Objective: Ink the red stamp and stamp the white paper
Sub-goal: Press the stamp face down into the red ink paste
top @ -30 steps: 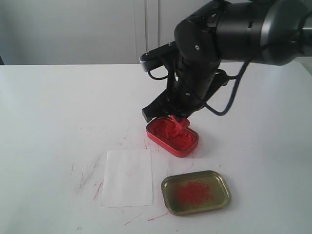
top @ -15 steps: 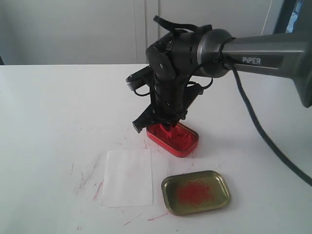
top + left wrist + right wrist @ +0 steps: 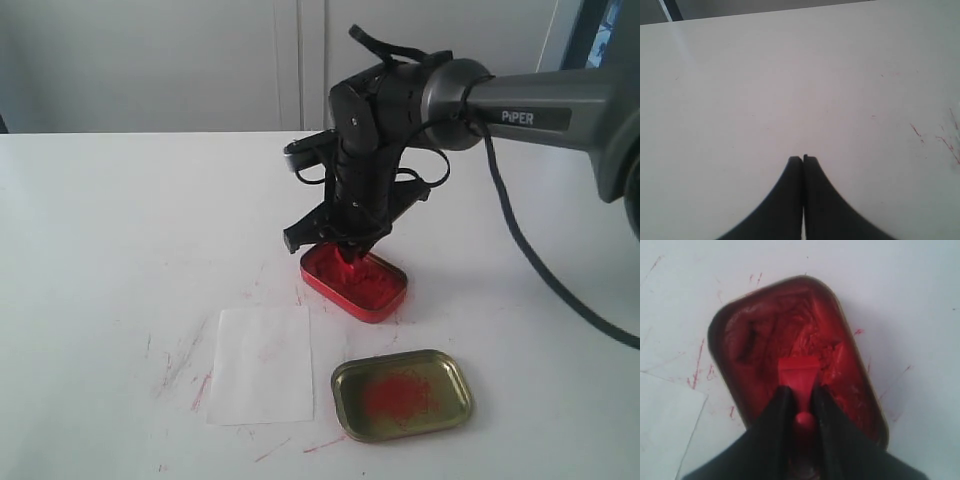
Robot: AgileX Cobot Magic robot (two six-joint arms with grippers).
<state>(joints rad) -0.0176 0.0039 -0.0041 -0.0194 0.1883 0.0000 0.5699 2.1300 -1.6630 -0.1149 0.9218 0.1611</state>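
Observation:
My right gripper (image 3: 801, 390) is shut on the red stamp (image 3: 799, 374), a small red block whose wider flat base points down into the red rounded rectangular tin of ink paste (image 3: 755, 340). In the exterior view the same gripper (image 3: 350, 250) hangs over that tin (image 3: 380, 290), and the stamp (image 3: 352, 257) shows just under the fingers. The white paper (image 3: 262, 362) lies flat on the table, left of and nearer than the tin; one corner of the paper (image 3: 662, 425) shows in the right wrist view. My left gripper (image 3: 803, 158) is shut on nothing, over bare table.
A gold-coloured metal lid (image 3: 402, 394) smeared with red lies open side up, right of the paper and in front of the tin. Red ink streaks (image 3: 185, 372) mark the white table left of the paper. The right arm's black cable (image 3: 520, 240) loops down on the right.
The right arm has come down over the tin, lowering the stamp towards the ink paste. The stamp stays gripped over the ink paste. Paper and lid have not moved.

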